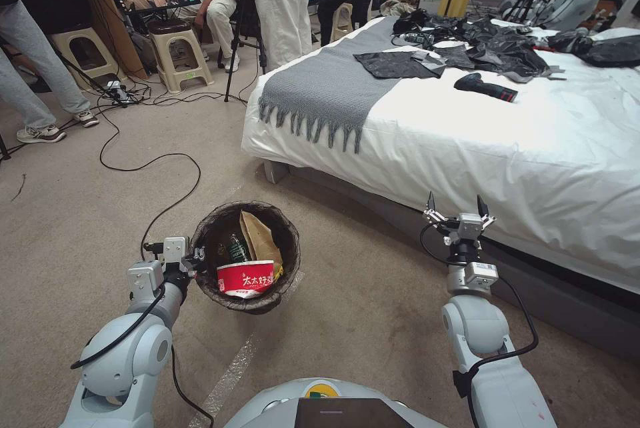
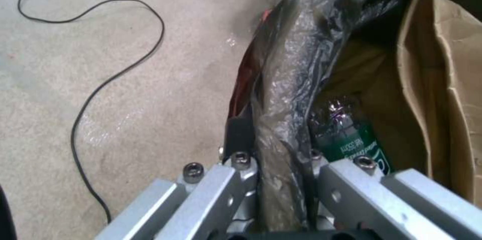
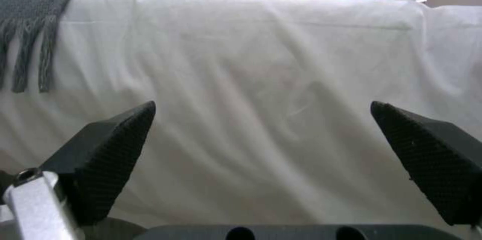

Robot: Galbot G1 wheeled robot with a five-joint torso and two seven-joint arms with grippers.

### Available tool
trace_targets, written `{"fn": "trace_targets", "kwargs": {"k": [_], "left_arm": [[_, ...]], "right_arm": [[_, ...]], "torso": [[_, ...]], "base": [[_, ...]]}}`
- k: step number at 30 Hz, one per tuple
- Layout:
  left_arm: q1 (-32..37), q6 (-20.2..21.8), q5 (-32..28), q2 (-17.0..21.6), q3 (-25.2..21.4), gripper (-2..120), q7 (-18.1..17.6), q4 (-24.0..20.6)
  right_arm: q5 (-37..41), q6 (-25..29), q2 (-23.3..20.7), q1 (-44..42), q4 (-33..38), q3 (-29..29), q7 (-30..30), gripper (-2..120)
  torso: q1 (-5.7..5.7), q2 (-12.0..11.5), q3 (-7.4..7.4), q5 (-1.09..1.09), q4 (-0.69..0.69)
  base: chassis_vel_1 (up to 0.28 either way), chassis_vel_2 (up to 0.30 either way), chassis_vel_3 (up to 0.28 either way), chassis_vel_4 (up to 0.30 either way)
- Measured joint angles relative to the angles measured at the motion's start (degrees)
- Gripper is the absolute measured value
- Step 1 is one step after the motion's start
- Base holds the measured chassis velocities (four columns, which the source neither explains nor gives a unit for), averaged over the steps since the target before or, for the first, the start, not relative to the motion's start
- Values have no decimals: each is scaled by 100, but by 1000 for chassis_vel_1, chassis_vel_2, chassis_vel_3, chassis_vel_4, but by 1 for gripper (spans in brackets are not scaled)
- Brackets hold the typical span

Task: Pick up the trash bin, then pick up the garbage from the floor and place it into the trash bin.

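Note:
The trash bin, a round bucket lined with a dark bag, is low on the left above the tan floor. My left gripper is shut on its near-left rim; the left wrist view shows the bag-covered rim pinched between the fingers. Garbage lies inside: a brown paper bag, a green-labelled bottle and a red-and-white cup. The bottle and paper bag also show close up. My right gripper stands open and holds nothing, facing the bed's side; its pads frame the white sheet.
A white bed fills the right, with a grey fringed throw and black bags on top. A black cable loops over the carpet left of the bin. Stools, a tripod and standing people are at the back. Pale tape crosses the floor.

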Motion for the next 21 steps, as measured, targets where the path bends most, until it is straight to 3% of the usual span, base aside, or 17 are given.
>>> {"fn": "trace_targets", "kwargs": {"k": [9, 21], "left_arm": [[0, 34, -61, 15, -43, 0, -16, -16], [-5, 71, -82, 22, -62, 0, -64, -38]], "right_arm": [[30, -27, -143, 11, 7, -32, 8, 100], [38, -26, -137, 32, -7, -89, 11, 100]], "torso": [[0, 0, 0, 0, 0], [0, 0, 0, 0, 0]], "base": [[0, 0, 0, 0], [73, 69, 63, 68]]}}
